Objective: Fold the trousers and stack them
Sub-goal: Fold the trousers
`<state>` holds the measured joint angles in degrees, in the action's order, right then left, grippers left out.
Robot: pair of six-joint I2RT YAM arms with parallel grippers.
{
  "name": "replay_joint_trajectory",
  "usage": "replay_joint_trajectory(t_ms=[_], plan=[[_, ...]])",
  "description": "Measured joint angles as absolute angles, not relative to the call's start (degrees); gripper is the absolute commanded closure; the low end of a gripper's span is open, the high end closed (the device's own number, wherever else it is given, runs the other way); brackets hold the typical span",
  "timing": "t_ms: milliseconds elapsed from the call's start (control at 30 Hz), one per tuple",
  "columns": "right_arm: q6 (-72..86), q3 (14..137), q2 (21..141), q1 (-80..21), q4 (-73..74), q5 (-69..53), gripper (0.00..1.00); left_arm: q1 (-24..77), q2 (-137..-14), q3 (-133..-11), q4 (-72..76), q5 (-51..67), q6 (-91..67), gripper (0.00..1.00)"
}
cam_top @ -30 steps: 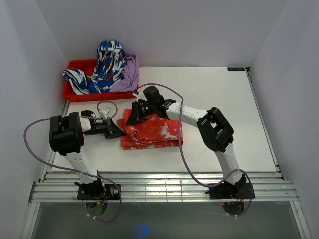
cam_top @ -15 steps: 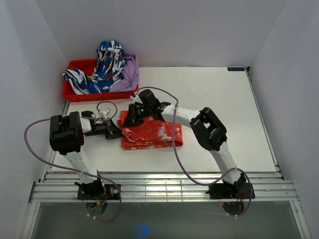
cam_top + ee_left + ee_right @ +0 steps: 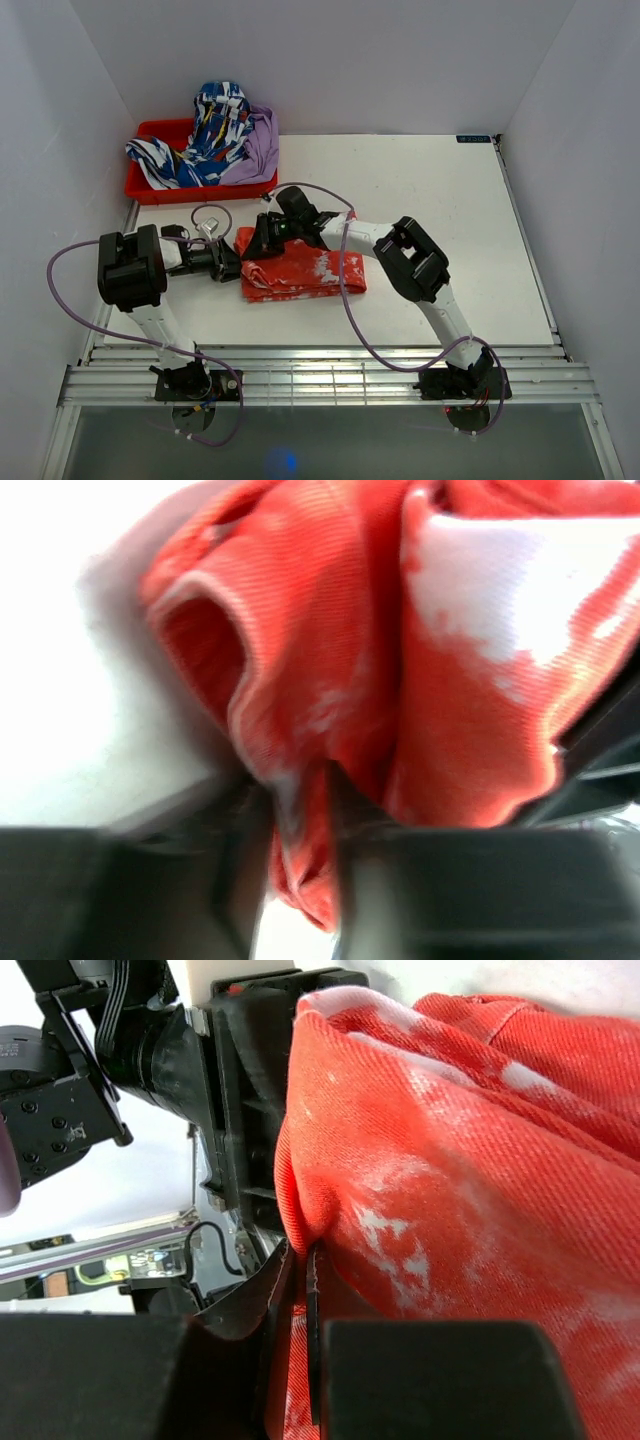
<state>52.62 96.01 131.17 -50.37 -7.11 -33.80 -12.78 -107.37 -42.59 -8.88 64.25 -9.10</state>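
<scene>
Orange-red trousers (image 3: 305, 270) pinched in right claw (image 3: 258, 242).

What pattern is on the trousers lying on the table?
The trousers are orange-red with white tie-dye blotches, clearest in the right wrist view.

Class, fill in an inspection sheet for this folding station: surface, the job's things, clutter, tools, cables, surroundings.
Surface: white table, trousers left of centre.
Job's things: trousers folded into a flat bundle, left edge bunched.
Clutter: red bin at the far left corner, holding a blue-and-white garment and a purple garment.
Tools: right tool shut on the trousers' left edge; left tool at that edge, cloth between its jaws, grip unclear.
Cables: purple cables loop above the table, left and right.
Surroundings: white walls; metal rail at the near edge.
</scene>
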Motion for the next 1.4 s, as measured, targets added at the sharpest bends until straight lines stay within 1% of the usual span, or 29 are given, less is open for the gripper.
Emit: replay_joint_trajectory(t_ms=[33, 67, 100, 133, 233, 300, 333, 533, 700, 833, 933, 1000, 1100, 1233, 1400], plan=[[53.1, 95.7, 131.2, -50.4, -7.8, -34.1, 0.85, -13.4, -107.3, -42.6, -9.1, 65.1, -9.7, 0.46], [53.6, 95.6, 131.2, -50.5, -8.2, -34.3, 0.81, -13.9, -107.1, -42.6, -9.6, 65.9, -10.0, 0.43], [53.8, 95.4, 131.2, -50.6, -8.7, -34.4, 0.78, -14.3, -106.8, -42.6, -10.0, 66.1, -9.9, 0.36], [54.1, 95.4, 131.2, -50.7, -9.4, -34.7, 0.67, -14.8, -106.4, -42.6, -10.5, 66.5, -10.1, 0.34], [54.9, 95.3, 130.9, -50.9, -11.3, -35.6, 0.53, -16.2, -105.3, -42.6, -12.2, 66.3, -9.6, 0.32], [54.9, 95.3, 130.4, -51.0, -12.2, -36.2, 0.38, -17.1, -104.6, -42.7, -13.5, 65.6, -9.0, 0.31], [54.6, 95.3, 130.2, -51.1, -12.4, -36.5, 0.35, -17.4, -104.3, -42.8, -14.1, 65.1, -8.6, 0.31], [50.7, 95.4, 127.9, -51.2, -13.1, -39.4, 0.33, -19.4, -104.1, -43.6, -16.9, 64.1, -7.3, 0.32], [45.8, 94.3, 122.3, -48.8, -12.8, -44.2, 0.32, -21.1, -102.7, -44.0, -19.0, 62.5, -6.2, 0.32], [37.8, 92.5, 115.5, -42.7, -9.2, -47.4, 0.33, -22.3, -98.4, -44.2, -21.1, 58.5, -2.9, 0.33], [28.7, 92.5, 111.8, -36.3, -2.0, -48.9, 0.35, -23.4, -93.7, -45.8, -24.8, 56.8, 0.9, 0.34], [22.9, 92.4, 110.5, -32.5, 3.5, -49.6, 0.38, -23.9, -90.4, -48.5, -27.9, 56.8, 4.0, 0.35], [13.8, 91.1, 109.5, -27.2, 12.1, -50.9, 0.40, -24.1, -86.6, -54.3, -32.2, 58.8, 8.5, 0.37], [6.7, 87.2, 109.6, -25.0, 20.8, -53.2, 0.37, -20.2, -84.8, -61.4, -37.3, 62.6, 12.2, 0.35], [2.9, 85.1, 111.6, -26.4, 25.9, -57.4, 0.35, -9.6, -83.8, -58.6, -36.3, 64.1, 8.9, 0.35]])
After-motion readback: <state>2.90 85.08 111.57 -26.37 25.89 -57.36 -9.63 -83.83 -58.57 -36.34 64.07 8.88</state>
